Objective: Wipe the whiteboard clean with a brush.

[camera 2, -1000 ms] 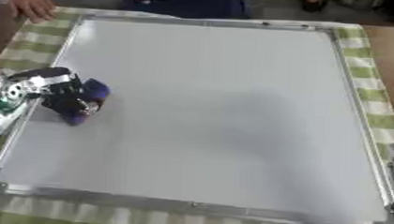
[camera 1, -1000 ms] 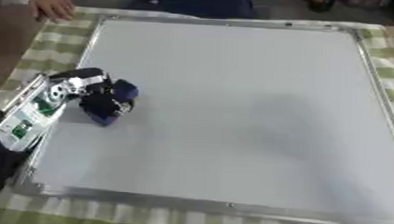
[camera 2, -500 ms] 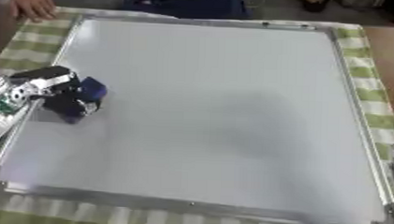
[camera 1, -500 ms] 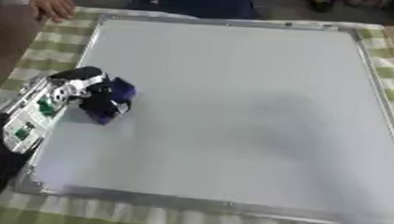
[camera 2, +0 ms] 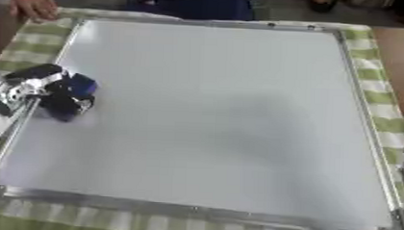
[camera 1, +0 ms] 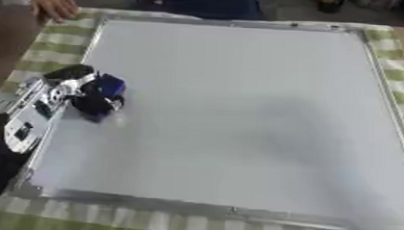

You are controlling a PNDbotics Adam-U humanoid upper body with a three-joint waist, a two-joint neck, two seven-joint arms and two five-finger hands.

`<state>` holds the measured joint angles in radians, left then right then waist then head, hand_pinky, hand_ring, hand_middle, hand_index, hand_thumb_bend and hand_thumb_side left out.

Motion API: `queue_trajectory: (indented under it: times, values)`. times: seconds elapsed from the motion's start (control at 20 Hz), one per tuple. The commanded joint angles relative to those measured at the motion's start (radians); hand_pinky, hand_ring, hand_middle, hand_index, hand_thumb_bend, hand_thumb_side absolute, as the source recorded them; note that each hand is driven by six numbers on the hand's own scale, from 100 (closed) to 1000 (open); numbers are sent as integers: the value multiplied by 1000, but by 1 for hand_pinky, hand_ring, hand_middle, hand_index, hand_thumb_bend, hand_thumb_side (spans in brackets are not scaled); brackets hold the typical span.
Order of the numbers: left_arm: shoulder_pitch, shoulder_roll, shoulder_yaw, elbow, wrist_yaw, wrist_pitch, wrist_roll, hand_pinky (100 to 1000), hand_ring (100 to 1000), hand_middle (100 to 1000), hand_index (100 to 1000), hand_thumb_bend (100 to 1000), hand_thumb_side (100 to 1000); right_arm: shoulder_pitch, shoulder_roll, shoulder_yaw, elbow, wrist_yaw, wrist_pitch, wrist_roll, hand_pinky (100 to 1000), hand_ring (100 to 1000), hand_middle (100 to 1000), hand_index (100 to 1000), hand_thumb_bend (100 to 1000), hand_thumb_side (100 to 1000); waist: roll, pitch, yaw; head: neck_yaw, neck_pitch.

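Blue-and-black brush [camera 1: 99,98] pressed on the whiteboard [camera 1: 239,113] close to its left frame edge, about mid-height, held in the left robot hand [camera 1: 68,86] with fingers curled round it. No gap between tool and robot hand: brush directly under and just right of the fingers, arm trailing off toward the lower left corner. Long axis of the brush hard to make out; seems to run roughly up-and-down along the board's left edge. Right robot hand just peeking in at the right edge of the right eye view, so left clearly the working one. Board surface pale and, as far as can be told, free of marks; only a soft grey shadow right of centre. Wide open room to the right and toward the far edge for further strokes; almost none to the left, where the metal frame sits just beside the brush. Beneath the board, green checked cloth [camera 2: 382,118] on the tabletop. A person's bare hand [camera 1: 54,3] at the far left corner, well apart from the brush.
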<state>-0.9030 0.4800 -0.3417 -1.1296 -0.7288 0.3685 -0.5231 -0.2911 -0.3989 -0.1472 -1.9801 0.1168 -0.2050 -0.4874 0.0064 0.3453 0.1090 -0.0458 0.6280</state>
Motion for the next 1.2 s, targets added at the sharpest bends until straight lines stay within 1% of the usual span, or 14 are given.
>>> queue_trajectory:
  times: [0.05,0.55,0.95,1.2]
  values:
    - [7,11,18,74,12,23,7,392,521,354,357,100,499,-12,-11,-8,-20,-2,-2,1,621,525,452,381,100,794,-6,-10,-1,2,-15]
    - [3,12,59,136,41,49,43,391,518,348,364,100,504,-9,-9,-9,-20,-1,-2,-3,621,524,451,381,100,794,-9,-10,-1,3,-17]
    - [-1,19,81,156,8,57,81,390,519,344,366,100,496,-7,-8,-9,-20,-1,2,-1,621,524,450,380,100,791,-9,-12,2,2,-15]
    - [-14,25,94,168,-33,62,100,389,516,339,365,100,484,-6,-8,-9,-20,-2,4,-1,621,524,450,381,100,798,-7,-14,1,2,-15]
